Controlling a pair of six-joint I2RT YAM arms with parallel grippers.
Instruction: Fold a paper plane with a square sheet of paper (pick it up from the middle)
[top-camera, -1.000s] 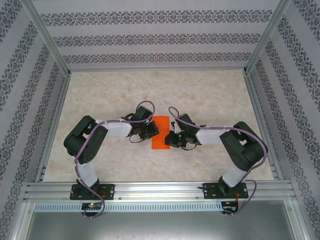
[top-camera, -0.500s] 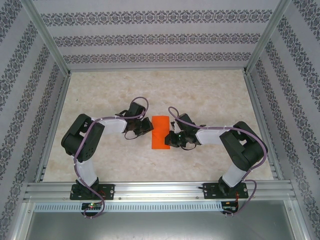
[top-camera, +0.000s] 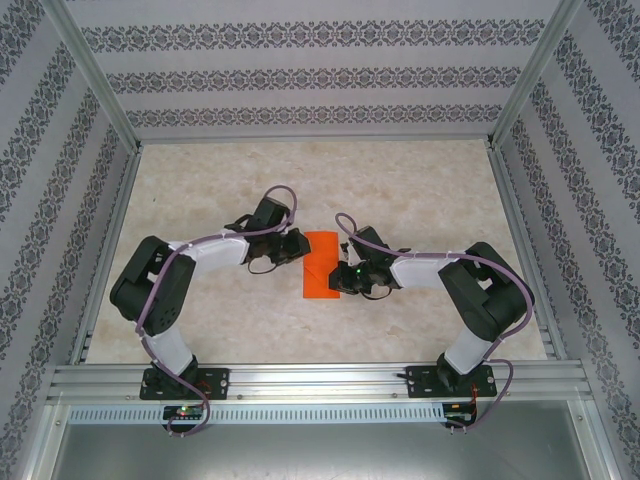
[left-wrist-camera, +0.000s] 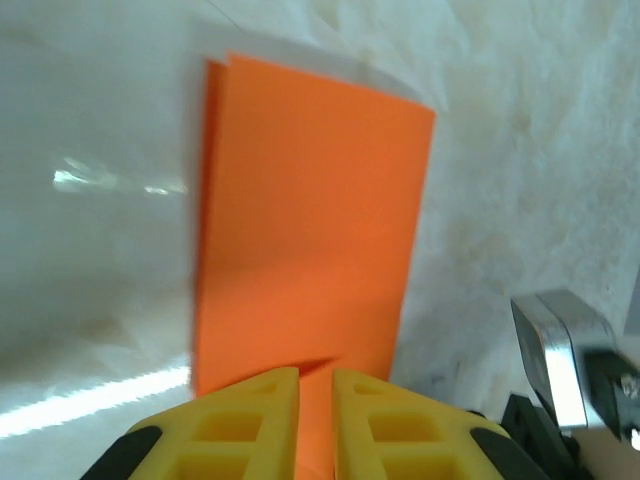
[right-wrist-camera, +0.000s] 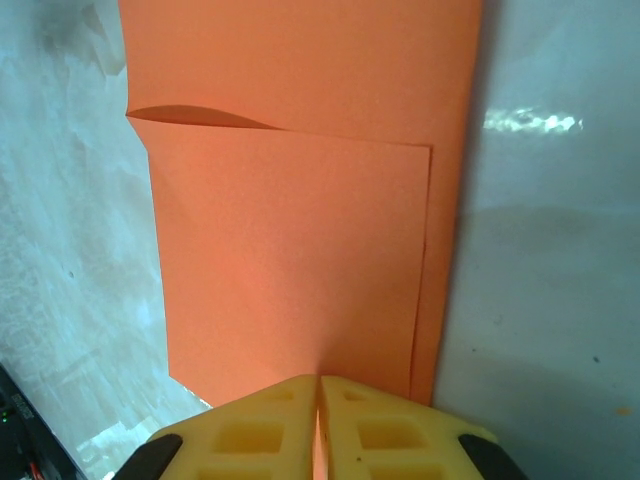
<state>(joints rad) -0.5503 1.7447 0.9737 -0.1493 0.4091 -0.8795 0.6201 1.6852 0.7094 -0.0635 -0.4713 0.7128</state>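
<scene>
1. Top external: you see the orange sheet (top-camera: 320, 263) folded narrow at mid-table, its long axis pointing away from the bases, between the left gripper (top-camera: 297, 250) and the right gripper (top-camera: 338, 282).
2. Left wrist: the fingers (left-wrist-camera: 265, 405) are almost together at the sheet's edge; you cannot tell if they grip.
3. Right wrist: the fingers (right-wrist-camera: 365, 425) are closed, pressing down on the sheet.

The sheet of paper (top-camera: 322, 262) lies mid-table (top-camera: 430, 190). The left gripper (top-camera: 298, 250) is at its left edge, and the right gripper (top-camera: 340, 281) is at its near right edge.
</scene>
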